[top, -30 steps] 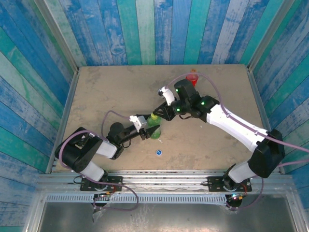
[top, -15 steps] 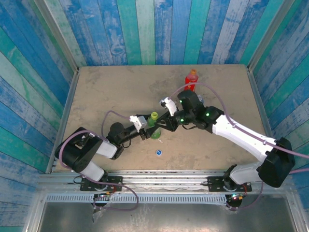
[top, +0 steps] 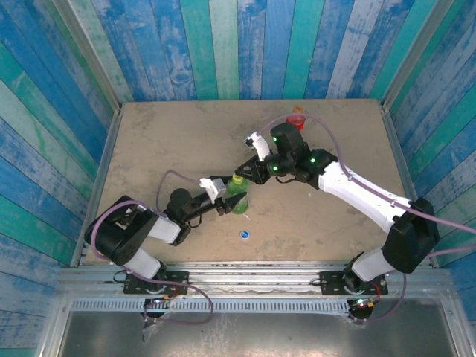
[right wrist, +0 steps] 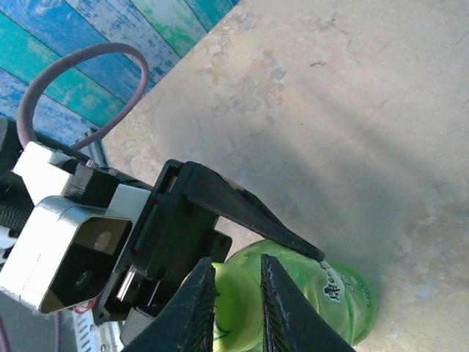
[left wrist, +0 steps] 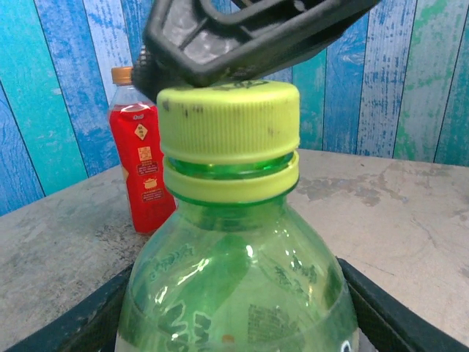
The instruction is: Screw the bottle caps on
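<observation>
The tall green bottle [top: 242,205] stands upright mid-table, and my left gripper [top: 233,201] is shut on its body; its black fingers [left wrist: 399,312] flank the bottle low in the left wrist view. The yellow-green cap [left wrist: 229,121] sits on the bottle's neck. My right gripper [right wrist: 236,273] comes down from above and is closing at that cap, not yet holding it. The red bottle [left wrist: 143,169], with an orange cap [left wrist: 122,74] on it, stands at the far side, partly behind my right arm [top: 297,119]. A blue cap [top: 244,235] lies loose on the table in front of the green bottle.
Blue and green plank walls [top: 223,44] enclose the tan tabletop [top: 163,134] on three sides. Both arms' cables loop over the table near the green bottle.
My right arm swung toward the near side, uncovering the red bottle, then swung back over it, its wrist turning at the green bottle's cap. The left arm and the green bottle stayed still.
</observation>
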Robot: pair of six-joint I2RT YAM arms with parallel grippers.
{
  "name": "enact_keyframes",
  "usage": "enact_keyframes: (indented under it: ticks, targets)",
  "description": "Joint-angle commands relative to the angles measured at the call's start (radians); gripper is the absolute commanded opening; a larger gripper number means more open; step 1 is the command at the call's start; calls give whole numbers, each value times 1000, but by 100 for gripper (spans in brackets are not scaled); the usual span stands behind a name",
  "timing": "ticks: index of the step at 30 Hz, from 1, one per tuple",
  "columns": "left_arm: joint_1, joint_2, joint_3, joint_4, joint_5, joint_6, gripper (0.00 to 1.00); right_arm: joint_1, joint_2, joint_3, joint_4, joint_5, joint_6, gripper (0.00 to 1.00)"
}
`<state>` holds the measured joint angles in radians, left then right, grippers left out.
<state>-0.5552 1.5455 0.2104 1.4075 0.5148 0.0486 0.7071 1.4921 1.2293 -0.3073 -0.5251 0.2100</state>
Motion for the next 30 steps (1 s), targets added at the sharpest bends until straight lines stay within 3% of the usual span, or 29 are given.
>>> enact_keyframes:
  ticks: [1, 8, 14, 15, 19, 21, 24, 30]
  targets:
    - [-2, 10, -4, -72, 1, 20, 64, 2, -44, -39, -31, -46, -1, 17]
    - [-2, 6, -2, -77, -4, 23, 64, 33, -133, -128, -25, -97, -1, 14]
    - [-2, -6, -5, -83, -4, 28, 64, 29, -175, -109, -16, 12, -49, 19]
    - [-1, -12, -5, -90, -5, 32, 64, 28, -179, -99, -25, 30, -73, 25]
    - [-25, -80, -4, -174, -40, 118, 63, 34, -222, -65, -138, 120, -280, 57]
    - [-57, -131, 10, -256, -62, 183, 63, 40, -258, -66, -198, 146, -416, 66]
    - [-110, -202, 25, -369, -105, 279, 63, 66, -332, -97, -266, 151, -654, 71]
    - [-148, -285, 52, -536, -137, 374, 63, 170, -363, -81, -402, 314, -970, 67]
